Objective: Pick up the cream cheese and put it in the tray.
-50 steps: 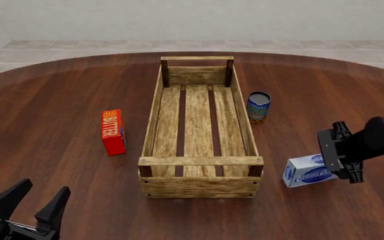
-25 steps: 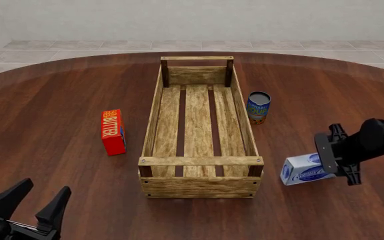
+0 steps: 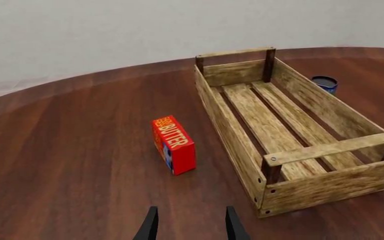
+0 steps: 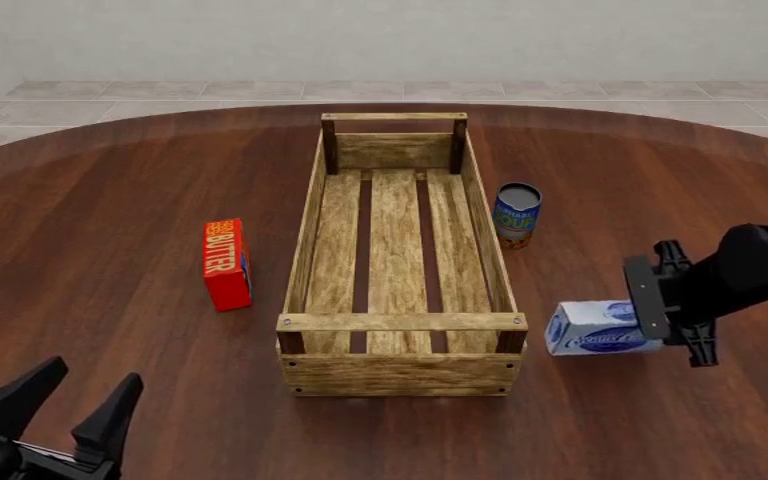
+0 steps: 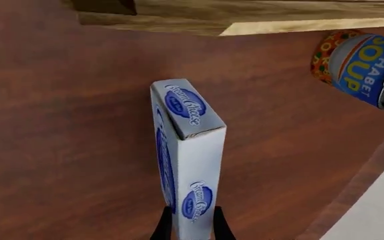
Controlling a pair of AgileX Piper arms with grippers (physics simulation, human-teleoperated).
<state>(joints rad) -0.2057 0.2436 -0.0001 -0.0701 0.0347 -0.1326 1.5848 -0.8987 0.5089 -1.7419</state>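
Near-right of the tabletop [image 4: 117, 180]: cream cheese [image 4: 600, 328], lying just beside the tray's near-right corner, not inside it.

Front view, right tool [image 4: 670, 318]: pinching the far-right end of the cream cheese; the box sticks out to the left, toward the tray [image 4: 398, 322].

Front view, left tool [image 4: 75, 400]: fingers spread, nothing between them, parked at the near-left edge, well apart from the task's things.

Front view, others: butter box [image 4: 225, 263] stands left of the tray; soup can [image 4: 518, 215] stands right of it, farther away than the cream cheese.

Left wrist view: two dark fingertips [image 3: 149, 227] apart over bare tabletop; butter box [image 3: 173, 144] and tray [image 3: 231, 134] ahead; the cream cheese is all but out of sight.

Right wrist view: cream cheese [image 5: 185, 160] runs lengthways out from between the fingertips [image 5: 163, 229], which close on its narrow sides at one end only; soup can [image 5: 360, 67] off to one side; tray wall [image 5: 245, 17] just beyond the box.

Handling, as a judgement: a small carton, likely light and stiff enough for a firm pinch, with smooth printed faces that may slip.

Hold, as a judgement: gripped at the end, so the free length may sag or swing; a hold nearer the middle would be steadier.

Next, as a judgement: it must rise above the tray's low wall before going in.
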